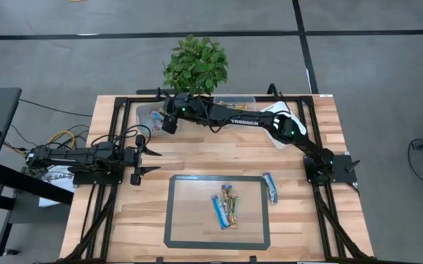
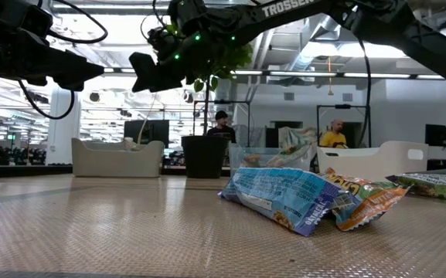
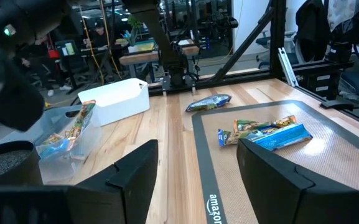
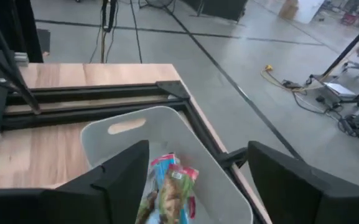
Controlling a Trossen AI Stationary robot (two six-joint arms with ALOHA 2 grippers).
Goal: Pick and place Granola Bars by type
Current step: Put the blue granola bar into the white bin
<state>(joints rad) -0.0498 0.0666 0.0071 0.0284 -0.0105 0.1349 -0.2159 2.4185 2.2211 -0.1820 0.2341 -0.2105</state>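
Several granola bars (image 1: 226, 205) in blue and tan wrappers lie flat in a loose pile on the dark-rimmed mat (image 1: 173, 220); in the low view the pile (image 2: 308, 197) is close up. One blue bar (image 1: 270, 187) lies just off the mat's right edge. My right gripper (image 1: 163, 123) is stretched to the far left and hovers open above a pale tub (image 4: 167, 124). More bars (image 4: 167, 186) lie in that tub, below and between the fingers. My left gripper (image 1: 146, 161) waits open at the table's left, pointing level.
A potted plant (image 1: 195, 64) stands at the far edge behind my right arm. A clear tub (image 1: 233, 99) and a white tub (image 1: 283, 117) sit along the far side. A black frame rail (image 4: 104, 93) borders the table near the pale tub.
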